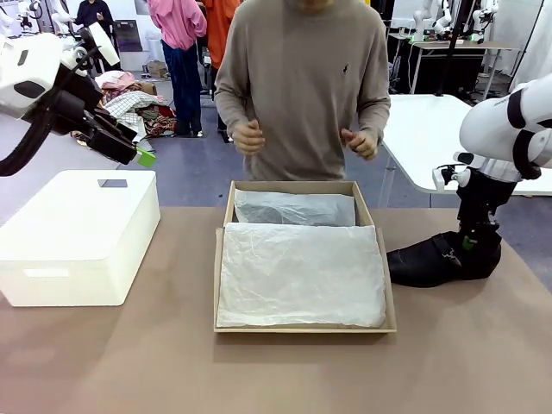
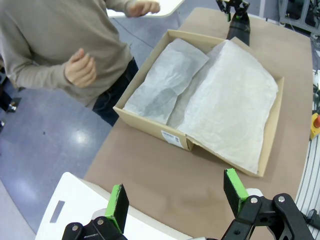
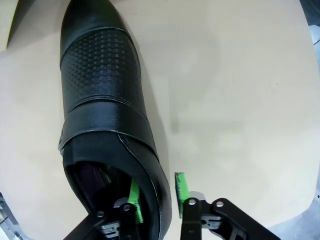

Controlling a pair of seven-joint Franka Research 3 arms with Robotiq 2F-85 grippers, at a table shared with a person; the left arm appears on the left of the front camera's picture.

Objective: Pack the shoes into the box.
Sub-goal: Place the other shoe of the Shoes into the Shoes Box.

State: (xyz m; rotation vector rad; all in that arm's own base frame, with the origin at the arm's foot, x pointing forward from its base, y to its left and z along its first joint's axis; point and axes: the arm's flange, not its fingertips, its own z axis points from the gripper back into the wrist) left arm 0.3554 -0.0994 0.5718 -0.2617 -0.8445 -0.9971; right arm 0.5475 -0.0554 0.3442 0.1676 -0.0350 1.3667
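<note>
The right claw (image 3: 156,179) stands narrow over the heel end of a black shoe (image 3: 100,75). One green pad (image 3: 134,197) sits inside the shoe's opening and the other just outside, with the shoe's side wall between them. Whether the pads actually press that wall I cannot tell. From the front, the shoe rests on its sole on the brown table (image 1: 474,362), just right of the box (image 1: 302,329).

The cardboard box lies open at the middle of the table in two sections, a far one nearer the person and a broader near one. Crinkled white tissue paper (image 1: 302,272) covers both, and anything beneath it is hidden. On the robot's left stands a white plastic container (image 1: 78,237) with no lid on, so its inside can be seen.

The left claw (image 1: 138,155) hangs in the air above that container's far edge, jaws spread wide with nothing between them.

In the front view the right claw covers the shoe's heel, and in the right wrist view the picture's top edge cuts off the toe tip.

The shoe's long axis runs across the table from side to side. Its pointed toe aims at the box's right wall and its heel points away. The toe is right beside that wall, but whether they touch is unclear.

The person stands at the far side with both hands (image 1: 250,136) raised and loosely curled, away from the box.
</note>
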